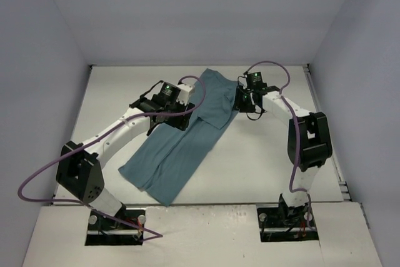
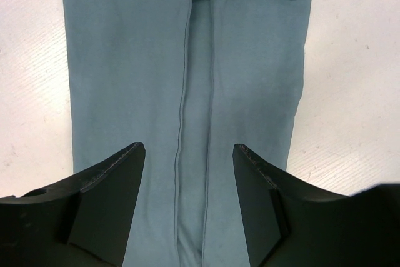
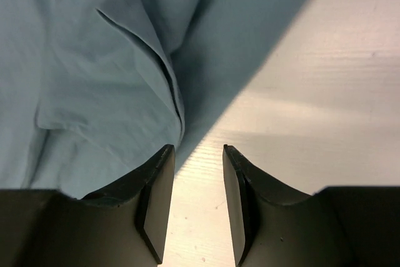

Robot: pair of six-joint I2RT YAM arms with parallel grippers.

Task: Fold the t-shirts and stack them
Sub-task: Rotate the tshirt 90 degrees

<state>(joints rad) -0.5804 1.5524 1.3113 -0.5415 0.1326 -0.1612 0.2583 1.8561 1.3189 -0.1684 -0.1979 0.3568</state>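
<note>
The teal t-shirt (image 1: 181, 148) lies on the white table as a long strip with both sides folded in, running from the far middle to the near left. My left gripper (image 1: 179, 119) hovers over the strip's left edge near its middle. In the left wrist view the left gripper (image 2: 189, 148) is open above the t-shirt (image 2: 125, 60), and two cloth edges run between the fingers. My right gripper (image 1: 238, 101) stands at the strip's far right edge. In the right wrist view the right gripper (image 3: 198, 149) is open over bare table, the t-shirt (image 3: 94, 79) just beside its left fingertip (image 3: 164, 154).
The white table (image 1: 269, 154) is closed in by pale walls on the left, right and far sides. Purple cables (image 1: 37, 176) loop off both arms. The arm bases sit at the near edge.
</note>
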